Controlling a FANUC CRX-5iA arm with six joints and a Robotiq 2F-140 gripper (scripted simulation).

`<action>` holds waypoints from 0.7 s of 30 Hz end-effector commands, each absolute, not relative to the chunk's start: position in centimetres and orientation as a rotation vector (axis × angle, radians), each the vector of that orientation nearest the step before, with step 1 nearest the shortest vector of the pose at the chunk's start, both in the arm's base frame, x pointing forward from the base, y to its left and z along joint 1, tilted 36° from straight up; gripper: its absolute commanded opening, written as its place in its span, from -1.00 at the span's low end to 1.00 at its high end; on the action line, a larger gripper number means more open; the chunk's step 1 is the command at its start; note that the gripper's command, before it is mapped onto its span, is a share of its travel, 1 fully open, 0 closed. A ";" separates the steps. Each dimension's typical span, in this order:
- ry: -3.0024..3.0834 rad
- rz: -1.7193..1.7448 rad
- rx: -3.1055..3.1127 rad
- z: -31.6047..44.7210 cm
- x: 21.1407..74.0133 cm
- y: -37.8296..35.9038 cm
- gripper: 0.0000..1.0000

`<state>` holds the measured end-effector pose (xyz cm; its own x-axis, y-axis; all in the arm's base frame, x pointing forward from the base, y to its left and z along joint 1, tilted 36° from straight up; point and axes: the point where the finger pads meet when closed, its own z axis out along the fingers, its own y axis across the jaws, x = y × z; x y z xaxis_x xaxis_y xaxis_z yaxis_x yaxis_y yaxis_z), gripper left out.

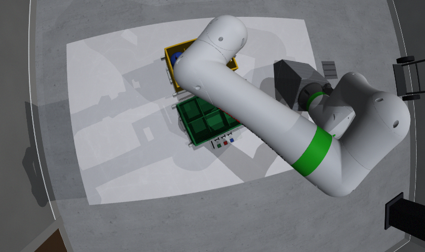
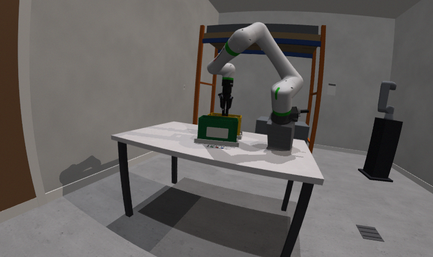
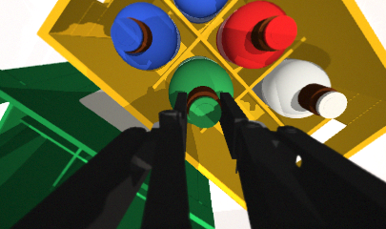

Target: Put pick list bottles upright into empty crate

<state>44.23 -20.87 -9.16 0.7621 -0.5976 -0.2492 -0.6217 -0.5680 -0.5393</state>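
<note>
The yellow crate (image 1: pixel 166 54) (image 2: pixel 239 122) (image 3: pixel 357 43) holds a green bottle (image 3: pixel 200 73), a red bottle (image 3: pixel 238 40), a white bottle (image 3: pixel 288 86), a blue bottle (image 3: pixel 162 40) (image 1: pixel 176 58) and another blue one (image 3: pixel 200 6) cut off at the frame's top. My gripper (image 3: pixel 203 106) (image 2: pixel 225 113) is shut on the green bottle's neck, just below the cap; the bottle's body is within the yellow crate. The green crate (image 1: pixel 194 118) (image 2: pixel 202 127) (image 3: pixel 38 78) shows empty compartments; the arm hides part of it. The pick list (image 1: pixel 222 144) (image 2: pixel 217 146) has green, red and blue squares; its counts are too small to read.
The two crates stand close together on the table (image 1: pixel 114 156) (image 2: pixel 167 140), with the green crate nearer the pick list. Low grey rails (image 2: pixel 212 142) (image 1: pixel 190 144) border the crates. The arm's base block (image 1: pixel 288 82) (image 2: pixel 279 136) stands to their right.
</note>
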 end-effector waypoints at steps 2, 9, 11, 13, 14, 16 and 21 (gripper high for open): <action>0.909 0.049 -2.337 -8.7 44.1 -21.3 -0.80; 0.909 0.049 -2.337 -7.8 44.0 -21.8 -0.80; 0.909 0.049 -2.337 -7.7 43.9 -21.9 -0.80; 0.909 0.049 -2.337 -7.4 43.9 -22.1 -0.80; 0.909 0.049 -2.337 -7.3 43.8 -22.2 -0.80; 0.909 0.049 -2.337 -7.0 43.8 -22.4 -0.80; 0.909 0.049 -2.337 -6.4 43.6 -22.9 -0.80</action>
<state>43.65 -22.66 -6.61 0.7621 -0.5976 -0.2492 -0.6217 -0.5680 -0.5393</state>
